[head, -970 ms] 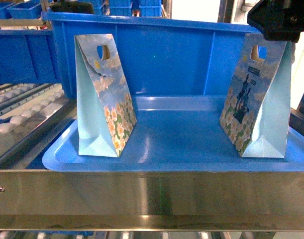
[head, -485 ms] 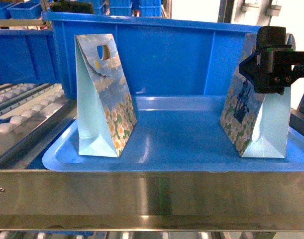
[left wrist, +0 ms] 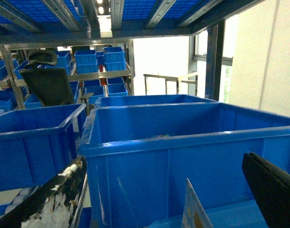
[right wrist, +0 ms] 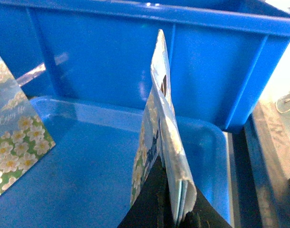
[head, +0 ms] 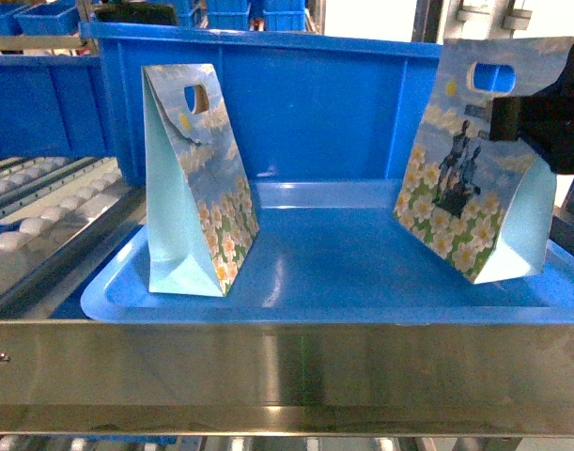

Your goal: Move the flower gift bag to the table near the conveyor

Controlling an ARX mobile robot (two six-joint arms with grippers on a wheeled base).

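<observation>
The flower gift bag (head: 465, 178) is held up at the right side of the head view, tilted, its lower edge lifted clear of the blue tray (head: 343, 282) and hanging above the tray's right end. Its printed face, with daisies and a dark figure, is turned toward the near left, and the handle cut-out is seen near its top. The bag is pinched by the right gripper (head: 540, 122), a black shape closed on the bag's upper right edge. In the right wrist view the same bag (right wrist: 163, 137) is seen edge-on, its folded top clamped between the dark fingers (right wrist: 149, 204) at the bottom of the frame.

A second gift bag (head: 194, 183) is left standing upright on the tray's left part, well apart from the held one; its corner (right wrist: 16, 147) is caught at the left edge of the right wrist view. A large blue bin (head: 296, 103) is set just behind the tray, at the far side. The conveyor (head: 42, 221) with its white rollers is seen to the far left, and a steel rail (head: 287, 366) is stretched across the near edge.

In the left wrist view dark finger parts (left wrist: 273, 190) of the left gripper are shown at the frame's lower corners, spread widely with a corner of a gift bag seen between them, in front of blue bins (left wrist: 182, 156).
</observation>
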